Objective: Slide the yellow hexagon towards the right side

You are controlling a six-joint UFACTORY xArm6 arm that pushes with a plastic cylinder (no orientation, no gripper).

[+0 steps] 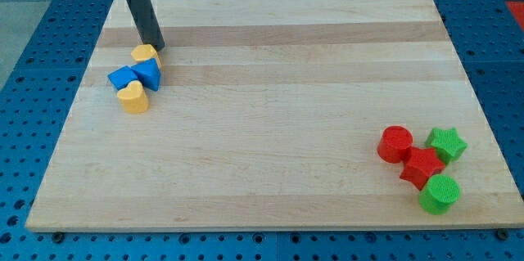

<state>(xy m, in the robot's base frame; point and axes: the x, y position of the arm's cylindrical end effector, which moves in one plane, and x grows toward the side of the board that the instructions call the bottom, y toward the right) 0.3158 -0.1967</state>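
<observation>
The yellow hexagon (145,53) lies near the view's upper left of the wooden board (270,122). My tip (158,48) stands just to its upper right, touching or almost touching it. Right below the hexagon lie a blue triangle-like block (149,74) and a second blue block (123,78), packed together. A yellow heart (133,97) lies against their lower side.
At the view's lower right there is a cluster: a red cylinder (395,143), a green star (447,143), a red star (422,167) and a green cylinder (440,193). A blue perforated table surrounds the board.
</observation>
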